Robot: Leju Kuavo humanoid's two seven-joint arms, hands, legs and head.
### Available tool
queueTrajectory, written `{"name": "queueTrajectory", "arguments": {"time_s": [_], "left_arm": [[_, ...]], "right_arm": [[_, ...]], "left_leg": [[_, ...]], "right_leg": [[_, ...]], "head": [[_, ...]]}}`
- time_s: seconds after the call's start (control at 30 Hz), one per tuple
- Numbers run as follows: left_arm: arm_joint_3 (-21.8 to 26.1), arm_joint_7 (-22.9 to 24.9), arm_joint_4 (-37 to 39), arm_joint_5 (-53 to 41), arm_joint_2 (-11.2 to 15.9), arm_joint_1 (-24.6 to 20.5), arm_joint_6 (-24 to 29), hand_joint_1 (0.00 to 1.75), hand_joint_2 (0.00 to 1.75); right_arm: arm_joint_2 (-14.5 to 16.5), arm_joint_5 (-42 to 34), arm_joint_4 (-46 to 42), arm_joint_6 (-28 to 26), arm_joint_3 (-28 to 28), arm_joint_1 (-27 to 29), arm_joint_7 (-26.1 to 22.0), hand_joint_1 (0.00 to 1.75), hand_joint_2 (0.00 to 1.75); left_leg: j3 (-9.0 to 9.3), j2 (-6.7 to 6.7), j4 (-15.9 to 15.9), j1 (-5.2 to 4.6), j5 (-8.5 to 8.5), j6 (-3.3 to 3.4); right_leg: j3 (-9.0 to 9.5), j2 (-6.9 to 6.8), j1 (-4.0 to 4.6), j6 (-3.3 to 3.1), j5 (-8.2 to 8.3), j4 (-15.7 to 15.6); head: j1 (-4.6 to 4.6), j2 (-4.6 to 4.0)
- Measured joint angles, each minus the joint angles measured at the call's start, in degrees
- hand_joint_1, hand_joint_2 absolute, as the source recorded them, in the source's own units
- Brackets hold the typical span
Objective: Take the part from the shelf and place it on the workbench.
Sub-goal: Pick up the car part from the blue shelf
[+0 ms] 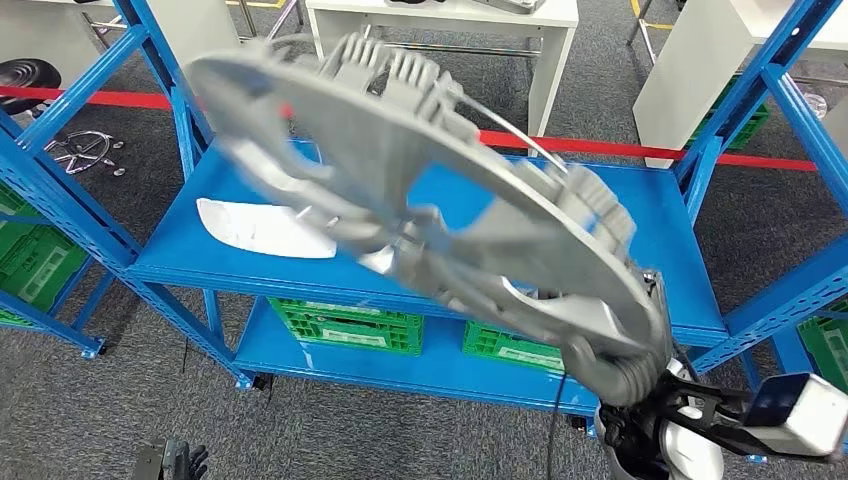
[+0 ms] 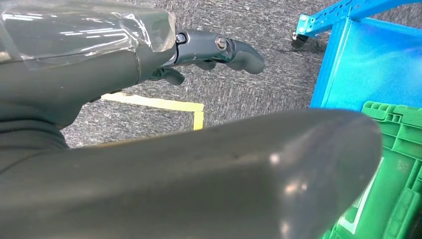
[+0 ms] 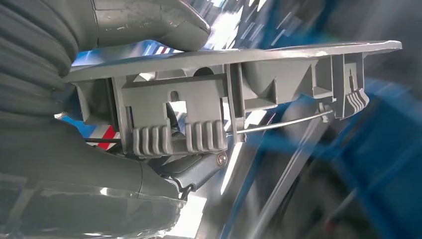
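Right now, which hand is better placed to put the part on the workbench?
The right hand. It already grips the grey part, lifted clear of the blue shelf. The left hand hangs low over the carpet, holding nothing.

Grey part (image 1: 420, 190), blue shelf (image 1: 680, 240), green crates (image 1: 350, 325) (grey floor (image 1: 620, 148)).

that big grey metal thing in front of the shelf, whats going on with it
The robot's right hand grips the large grey cast part by one end and holds it up in the air, clear of the blue shelf. A white sheet lies on the shelf's upper deck, with green crates on the deck below. The left hand hangs low over the grey carpet, holding nothing. The part is not yet on any workbench.
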Motion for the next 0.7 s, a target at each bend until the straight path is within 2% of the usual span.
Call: {"name": "queueTrajectory", "arguments": {"time_s": [0.03,0.07,0.1,0.13,0.23,0.3,0.33,0.4,0.43,0.47,0.5,0.57,0.6,0.63,0.7], "left_arm": [[0.04,0.0,0.0,0.0,0.03,-0.01,-0.09,0.0,0.0],[0.08,0.0,0.0,0.0,0.08,-0.03,-0.16,0.0,0.0],[0.11,0.0,0.0,0.0,0.15,-0.05,-0.2,0.0,0.0],[0.15,0.0,0.0,0.0,0.22,-0.05,-0.23,0.0,0.0],[0.28,0.0,0.0,0.0,0.49,-0.07,-0.32,0.0,0.0],[0.35,0.0,0.0,0.0,0.72,-0.09,-0.76,0.0,0.0],[0.39,0.0,0.0,0.0,0.83,-0.09,-1.06,0.0,0.0],[0.47,0.0,0.0,0.0,0.91,0.0,-1.57,0.0,0.0],[0.5,0.0,0.0,0.0,0.9,0.11,-1.78,0.0,0.0],[0.54,0.01,0.0,0.0,0.87,0.22,-1.94,0.0,0.0],[0.61,0.01,0.0,0.0,0.85,0.33,-2.11,0.0,0.0],[0.99,0.02,0.0,0.0,0.85,0.6,-2.53,0.0,0.0],[1.26,0.02,0.0,0.0,0.83,0.82,-2.82,0.0,0.0],[1.55,0.02,0.0,0.0,0.81,1.19,-3.16,0.0,0.0],[2.13,0.22,0.0,0.0,0.68,2.48,-3.73,0.0,0.0]], "right_arm": [[-0.47,-1.77,-0.25,1.23,0.65,-0.28,-0.04,1.5,1.75],[-0.86,-2.71,-0.51,1.89,1.21,-0.57,-0.06,1.5,1.75],[-1.14,-3.09,-0.73,2.12,1.66,-0.78,-0.06,1.5,1.75],[-1.39,-3.21,-0.87,2.21,1.98,-0.91,-0.06,1.5,1.75],[-1.96,-4.34,-1.0,2.92,2.58,-0.99,0.06,1.5,1.75],[-2.5,-8.59,-1.07,5.93,3.29,-1.15,0.75,1.5,1.75],[-2.84,-11.72,-1.13,8.26,3.91,-1.31,1.3,1.5,1.75],[-3.54,-17.51,-1.4,12.83,5.63,-1.84,2.45,1.5,1.75],[-3.85,-19.7,-1.56,14.51,6.56,-2.2,3.03,1.5,1.75],[-4.15,-21.27,-1.74,15.7,7.45,-2.59,3.61,1.5,1.75],[-4.41,-22.19,-1.9,16.41,8.18,-2.99,4.16,1.5,1.75],[-4.94,-22.73,-2.13,17.27,9.29,-3.77,5.16,1.5,1.75],[-5.2,-22.67,-2.2,17.58,9.64,-4.1,5.62,1.5,1.75],[-5.45,-22.6,-2.24,17.89,9.9,-4.38,6.0,1.5,1.75],[-5.83,-22.6,-2.35,18.43,10.16,-4.59,6.28,1.5,1.75]], "left_leg": [[0.01,-0.07,0.18,0.03,-0.1,-0.15],[-0.08,-0.12,0.5,-0.07,-0.3,-0.41],[-0.21,-0.17,0.84,-0.17,-0.51,-0.7],[-0.35,-0.19,1.12,-0.26,-0.69,-0.97],[-0.66,-0.17,1.41,-0.05,-0.89,-1.57],[-1.62,-0.13,3.62,0.23,-2.6,-2.2],[-2.8,-0.1,6.44,0.37,-4.39,-2.54],[-5.97,-0.07,14.25,0.54,-8.31,-2.98],[-7.17,-0.06,17.24,0.57,-9.35,-3.07],[-7.49,-0.06,18.27,0.58,-9.31,-3.04],[-6.66,-0.06,16.89,0.58,-8.2,-2.93],[-2.34,-0.09,8.79,0.48,-4.68,-2.33],[-0.35,-0.08,4.97,0.33,-3.36,-2.03],[0.93,-0.08,2.44,0.14,-2.64,-1.75],[1.28,-0.05,1.43,-0.26,-2.25,-1.36]], "right_leg": [[1.94,-0.07,-0.1,0.49,1.67,-4.07],[3.95,-0.14,-0.12,0.7,3.1,-8.22],[5.51,-0.16,-0.13,0.57,4.14,-11.39],[6.39,-0.16,-0.05,0.23,4.64,-13.16],[6.62,-0.02,0.14,-1.01,4.93,-13.66],[6.71,-0.04,-0.09,-1.51,5.18,-13.77],[6.74,-0.05,-0.2,-1.68,5.3,-13.79],[6.7,-0.07,-0.13,-1.82,5.42,-13.74],[6.69,-0.06,-0.09,-1.86,5.45,-13.72],[6.71,-0.05,-0.06,-1.86,5.45,-13.72],[6.75,-0.04,-0.01,-1.85,5.45,-13.72],[6.86,-0.02,0.09,-1.76,5.52,-13.74],[6.86,-0.01,0.22,-1.62,5.61,-13.74],[6.81,-0.02,0.28,-1.41,5.74,-13.75],[6.68,-0.02,0.3,-0.81,6.12,-13.87]], "head": [[0.01,0.0],[0.02,0.0],[-0.01,0.0],[-0.03,0.0],[-0.04,0.0],[-0.11,0.0],[-0.15,0.0],[-0.2,0.0],[-0.2,0.0],[-0.09,0.0],[0.02,0.0],[0.2,0.0],[0.17,0.0],[0.15,0.0],[0.12,0.0]]}}
